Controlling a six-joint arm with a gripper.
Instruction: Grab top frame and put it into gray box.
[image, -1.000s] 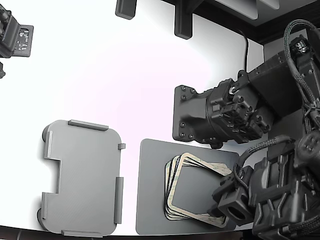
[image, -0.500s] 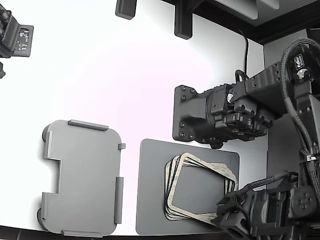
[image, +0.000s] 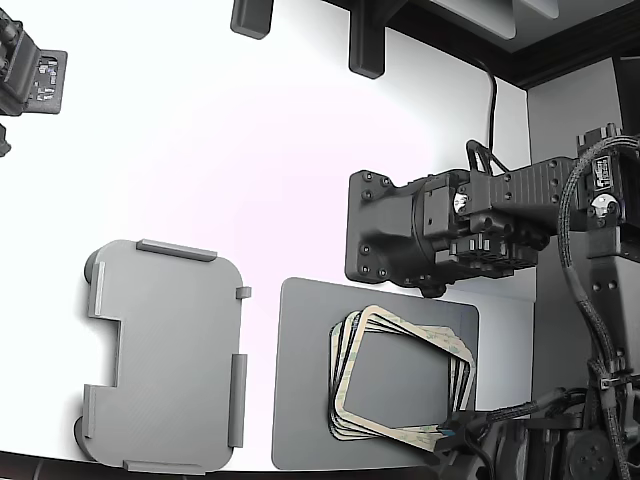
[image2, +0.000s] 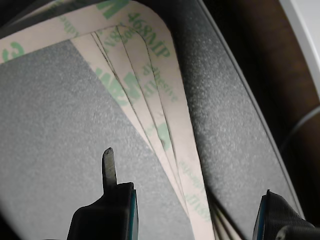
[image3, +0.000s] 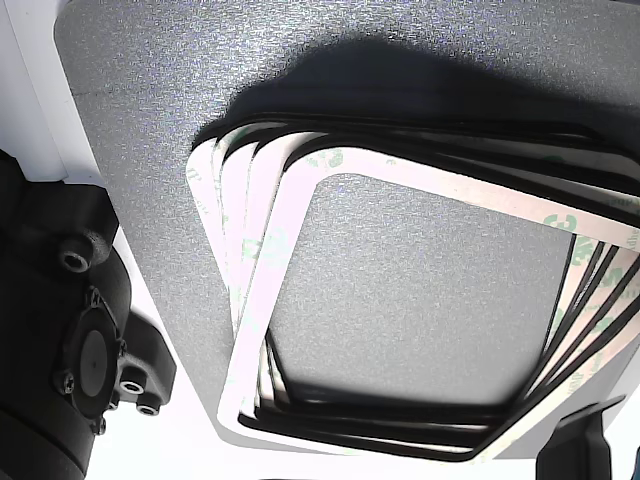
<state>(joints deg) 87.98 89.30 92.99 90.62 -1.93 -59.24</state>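
The arm has dropped toward the exterior view's lower right, its gripper (image2: 192, 200) spread open astride the top frame (image: 400, 375) on the pile, thin, light and likely bendy, best pinched by that rim.

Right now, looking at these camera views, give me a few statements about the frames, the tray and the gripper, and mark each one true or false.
1. The light gray shallow plastic tray holds nothing. True.
2. The thin cream-beige rectangular top frame lies on a fanned pile of like frames. True.
3. The pile sits directly on the white table. False: it rests on the darker flat gray mat.
4. The gripper is shut on the top frame. False: in the wrist view its jaws stand apart above the pile's edge.
5. The tray is at the exterior view's right of the mat. False: it is at its left.
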